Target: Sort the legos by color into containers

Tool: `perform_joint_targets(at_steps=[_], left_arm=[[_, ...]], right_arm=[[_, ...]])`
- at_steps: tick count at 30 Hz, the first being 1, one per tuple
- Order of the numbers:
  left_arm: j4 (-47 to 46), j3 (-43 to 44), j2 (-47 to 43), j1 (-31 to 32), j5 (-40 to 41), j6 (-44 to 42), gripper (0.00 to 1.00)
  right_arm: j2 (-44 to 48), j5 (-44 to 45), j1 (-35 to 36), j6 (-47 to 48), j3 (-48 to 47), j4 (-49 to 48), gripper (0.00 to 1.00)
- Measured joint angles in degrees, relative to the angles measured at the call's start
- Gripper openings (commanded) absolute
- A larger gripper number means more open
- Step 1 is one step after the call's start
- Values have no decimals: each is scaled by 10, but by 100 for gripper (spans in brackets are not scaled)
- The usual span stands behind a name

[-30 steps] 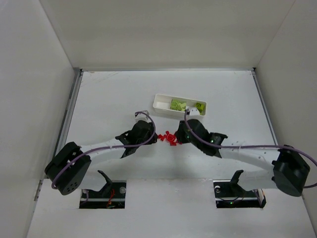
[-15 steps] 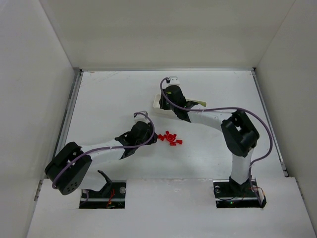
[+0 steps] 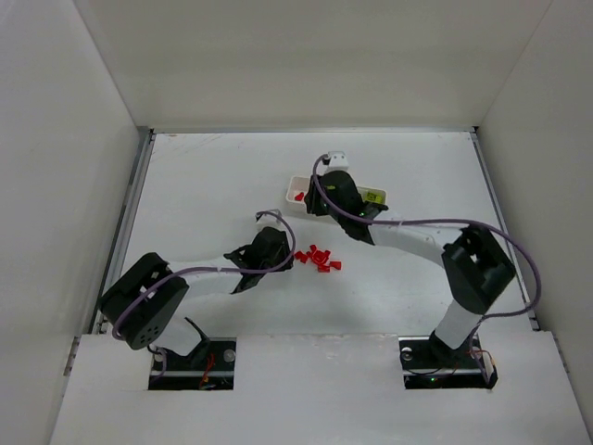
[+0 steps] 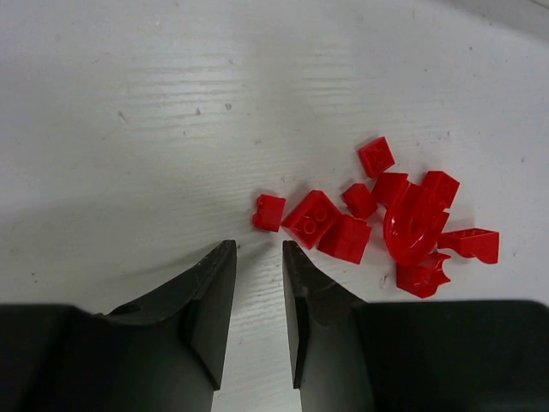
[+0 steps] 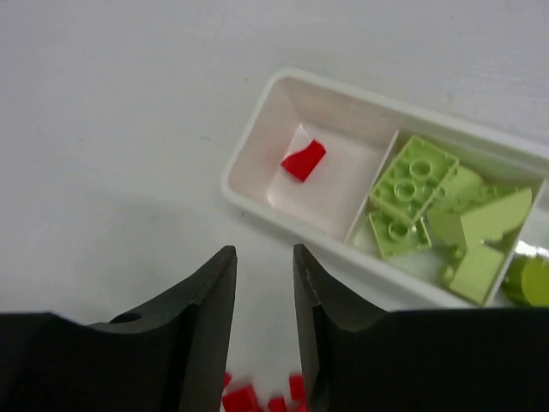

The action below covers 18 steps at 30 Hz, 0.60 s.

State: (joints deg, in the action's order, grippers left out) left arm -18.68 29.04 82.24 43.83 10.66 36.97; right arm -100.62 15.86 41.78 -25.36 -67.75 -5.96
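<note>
Several small red legos (image 3: 318,260) lie piled on the white table between the arms. In the left wrist view my left gripper (image 4: 257,249) stands open by a narrow gap with nothing in it, its tips just short of the nearest red brick (image 4: 268,212), and the pile (image 4: 395,219) lies to the right. My right gripper (image 3: 317,206) hangs open and empty by the near left corner of the white tray (image 5: 249,137). One red brick (image 5: 304,160) lies in its left container. Yellow-green legos (image 5: 413,190) fill the middle container, and more (image 5: 532,281) lie in the right one.
White walls enclose the table on three sides. The right arm (image 3: 417,236) arches from its base over the table to the tray, and its purple cable loops alongside. The left arm (image 3: 199,278) lies low, left of the pile.
My right gripper has left the red pile, swung back to the tray and opened; a red brick now lies in the left container. My left gripper has narrowed a little beside the pile.
</note>
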Motion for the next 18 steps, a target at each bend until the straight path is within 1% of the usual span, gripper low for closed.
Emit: perform_joint_targets(at_steps=[5,9,15,17,18], left_arm=[[-5,22,26,5,6,-9,24],[-11,40,49,8,13,-22,20],[-14,49,61,16,40,-41,18],[-13,50,63,21,49,-47,19],[-13,53,65,23,55,-51,22]], right_arm=[[102,8,41,-25,120,-26,34],[144,22,73,-56,200,-38,35],[193,52,105,-99,286,-43,45],[207,58,110,-108,307,-49,49],[213,61,112,-110,317,-50,51]])
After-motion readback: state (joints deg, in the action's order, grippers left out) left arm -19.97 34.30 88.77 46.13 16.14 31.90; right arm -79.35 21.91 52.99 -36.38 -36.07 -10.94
